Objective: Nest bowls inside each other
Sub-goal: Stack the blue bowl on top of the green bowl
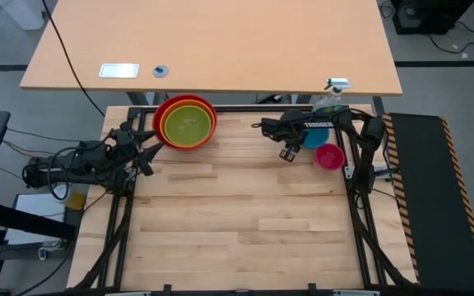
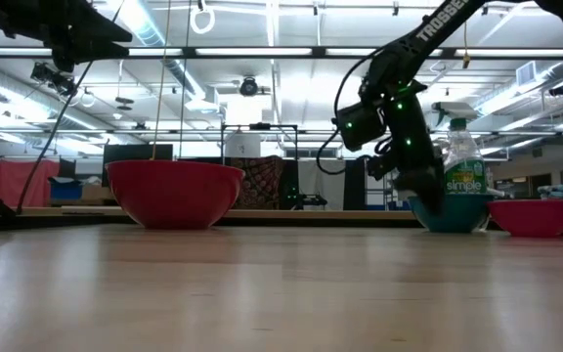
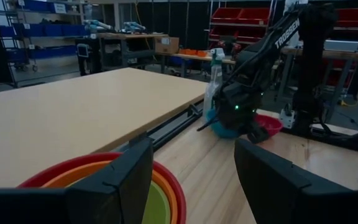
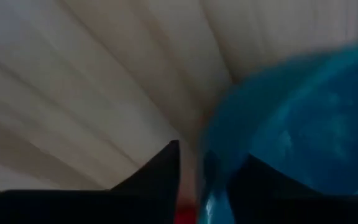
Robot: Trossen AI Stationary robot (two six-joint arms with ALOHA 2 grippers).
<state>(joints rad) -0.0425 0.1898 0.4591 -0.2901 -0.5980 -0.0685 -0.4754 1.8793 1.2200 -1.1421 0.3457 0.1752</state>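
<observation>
The red bowl (image 1: pixel 186 122) stands on the table at the far left with the orange bowl (image 1: pixel 168 123) and the lime green bowl (image 1: pixel 189 125) nested in it. The blue bowl (image 1: pixel 316 137) and the magenta bowl (image 1: pixel 329 156) stand side by side at the far right. My right gripper (image 4: pixel 207 177) slants down over the blue bowl's left rim (image 4: pixel 211 186), open, one finger outside the wall and one inside, with table showing between the outer finger and the rim. My left gripper (image 1: pixel 145 153) waits open and level beside the red bowl.
A clear spray bottle (image 1: pixel 331 95) stands just behind the blue bowl at the table's far edge. A larger light-wood desk (image 1: pixel 212 41) lies beyond the far edge. The near half of the table is bare wood (image 1: pixel 237 222).
</observation>
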